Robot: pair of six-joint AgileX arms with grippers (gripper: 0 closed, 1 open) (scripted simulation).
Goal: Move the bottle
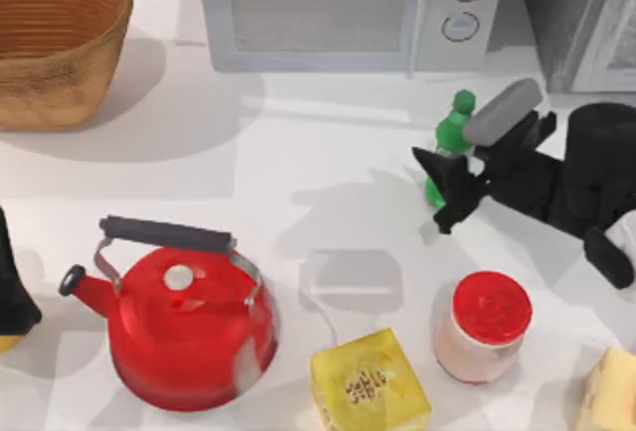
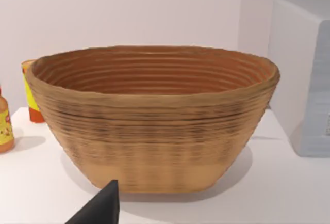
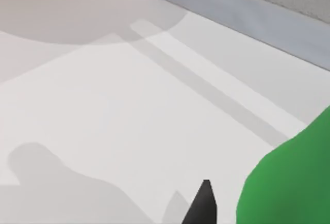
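Note:
The slim green bottle [image 1: 452, 133] with its green cap stands at the right of the table, in front of the microwave. My right gripper [image 1: 440, 191] reaches in from the right and is open, its dark fingers on either side of the bottle's lower part. In the right wrist view the bottle [image 3: 291, 182] is very close, and a gap shows between it and one dark fingertip [image 3: 203, 206]. My left arm [image 1: 12, 287] is parked at the table's left edge.
A white microwave [image 1: 348, 9] stands at the back and a woven basket [image 1: 55, 44] at the back left. Across the front stand a red kettle [image 1: 184, 327], a yellow box [image 1: 368, 381] and a pinkish jar with a red lid [image 1: 487, 327].

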